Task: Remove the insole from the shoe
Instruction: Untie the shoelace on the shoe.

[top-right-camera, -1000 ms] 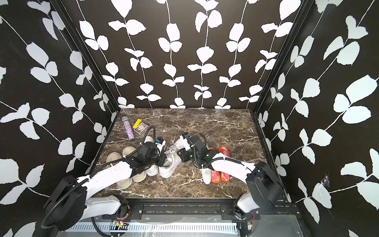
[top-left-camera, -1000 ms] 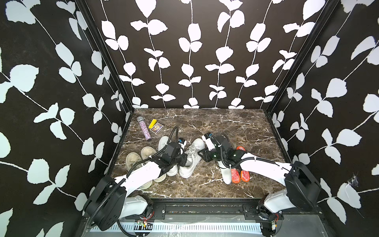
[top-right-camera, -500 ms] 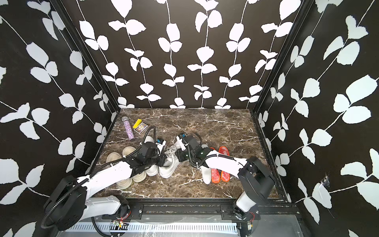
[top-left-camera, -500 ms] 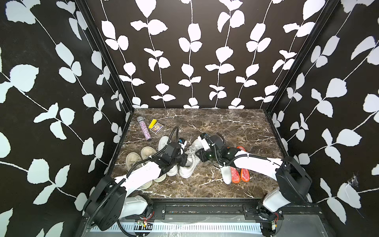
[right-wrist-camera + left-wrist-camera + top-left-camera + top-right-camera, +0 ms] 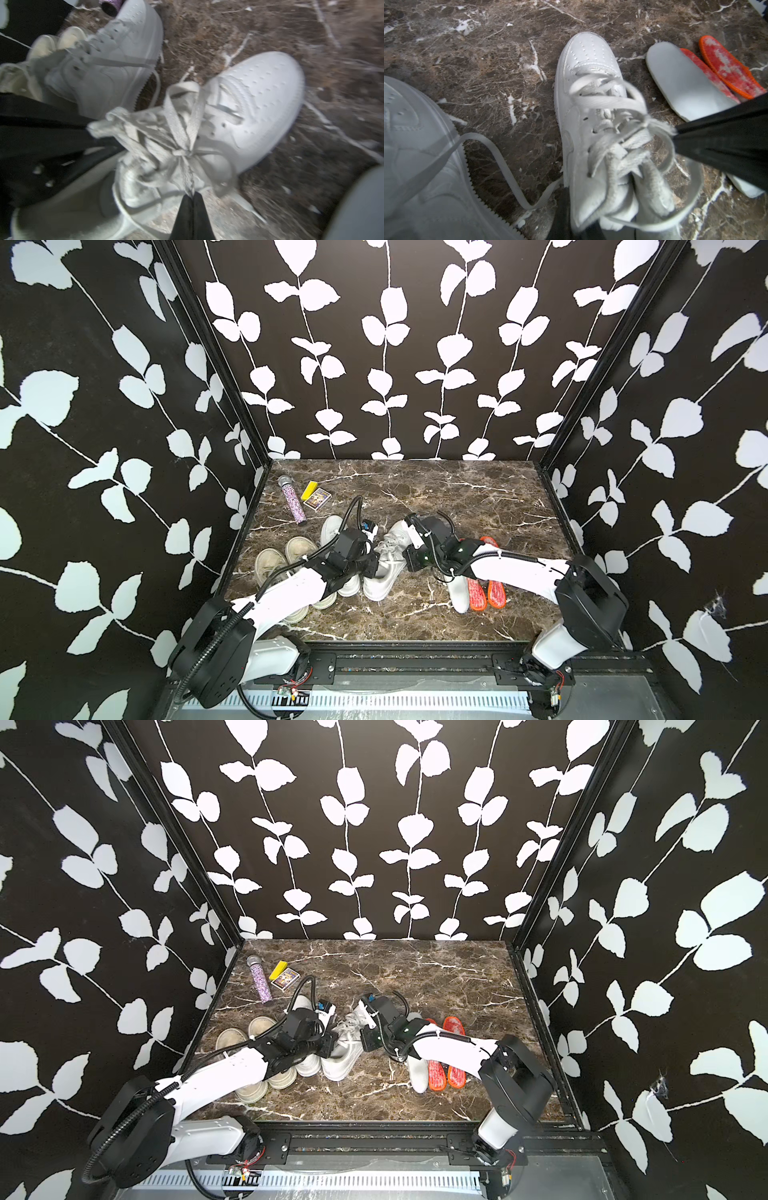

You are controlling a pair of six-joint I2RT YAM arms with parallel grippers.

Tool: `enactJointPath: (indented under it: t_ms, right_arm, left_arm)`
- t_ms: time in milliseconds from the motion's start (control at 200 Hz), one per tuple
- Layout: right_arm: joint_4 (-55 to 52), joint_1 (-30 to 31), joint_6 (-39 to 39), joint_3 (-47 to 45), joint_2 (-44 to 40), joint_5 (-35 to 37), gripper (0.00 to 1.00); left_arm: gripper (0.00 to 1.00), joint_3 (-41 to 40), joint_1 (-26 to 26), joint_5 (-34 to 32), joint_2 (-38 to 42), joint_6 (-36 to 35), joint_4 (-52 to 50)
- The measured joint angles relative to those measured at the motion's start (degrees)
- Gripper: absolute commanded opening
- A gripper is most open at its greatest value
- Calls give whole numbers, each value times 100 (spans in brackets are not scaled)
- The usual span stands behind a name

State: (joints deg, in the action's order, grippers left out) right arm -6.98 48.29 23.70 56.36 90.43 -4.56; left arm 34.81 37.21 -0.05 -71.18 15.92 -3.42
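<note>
Nearest my base, on my right, a loose white insole (image 5: pixel 683 83) and two orange insoles (image 5: pixel 726 66) lay flat on the counter (image 5: pixel 457 497). I judged they lay there so as to be out of the way of the pulling. Level with them on my left, a beige pair of shoes (image 5: pixel 286 560) stood side by side, partly under my left forearm.

Just beyond stood the white shoe (image 5: pixel 588 68), upright on its sole with its toe away from my base. My left claw (image 5: pixel 379 568) was pressed together on the edge of its collar. I took this hold to be an anchor, so the shoe would neither slide nor lift when my other arm tugged. My right claw (image 5: pixel 192 204) was pressed together as well, pinching a strand of the laces (image 5: pixel 182 133), which bunched loosely over the tongue. As I judged it, that pinch served to drag laces and tongue aside and widen the mouth. The insole I was after sat inside this shoe, hidden under the tangle, so I could not see it in any view.

Just beside it, on my left, stood a second white sneaker (image 5: pixel 116 62), one lace trailing across the counter.

Farthest off, by the left wall, a glittery tube (image 5: pixel 293 499), a yellow piece (image 5: pixel 309 488) and a small card box (image 5: pixel 317 498) lay well apart from the work.
</note>
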Motion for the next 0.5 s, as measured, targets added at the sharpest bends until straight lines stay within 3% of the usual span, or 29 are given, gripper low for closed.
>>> enactJointPath:
  t_ms: [220,500]
  right_arm:
    - [-166,-457,-103,-367,-826,280,0]
    - [-341,-627,-144,-361,-994,341,0]
  left_arm:
    - [0,9,96,-116,-9,52,17]
    - [0,39,140,-81,-39,52,33]
